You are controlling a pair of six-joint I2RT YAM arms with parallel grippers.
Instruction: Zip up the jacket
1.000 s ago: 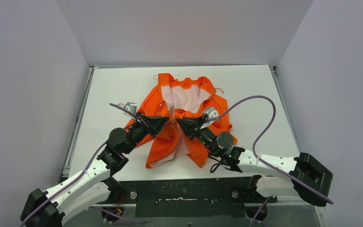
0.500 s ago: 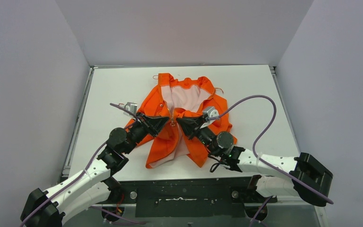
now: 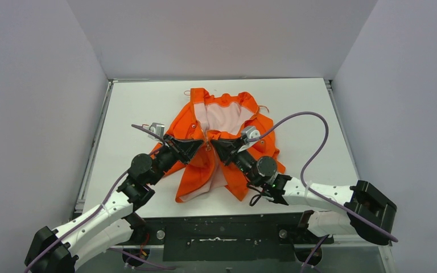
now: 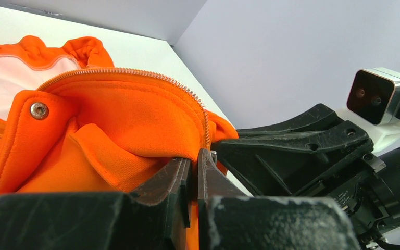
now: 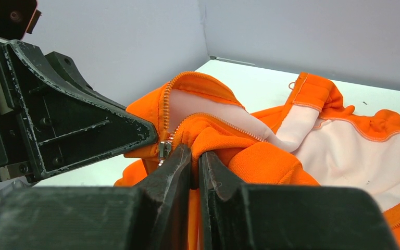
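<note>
Left hand (image 4: 194, 162) and right hand (image 5: 195, 156) pinch the bright orange fabric jacket (image 3: 185, 125) beside its silver zipper slider (image 5: 164, 150); uneven pulling risks slippage.

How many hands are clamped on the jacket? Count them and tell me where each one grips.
2. The left hand pinches the jacket's front edge on the left of the zipper opening. The right hand pinches the opposite edge, with the tips nearly meeting. None is hidden.
</note>
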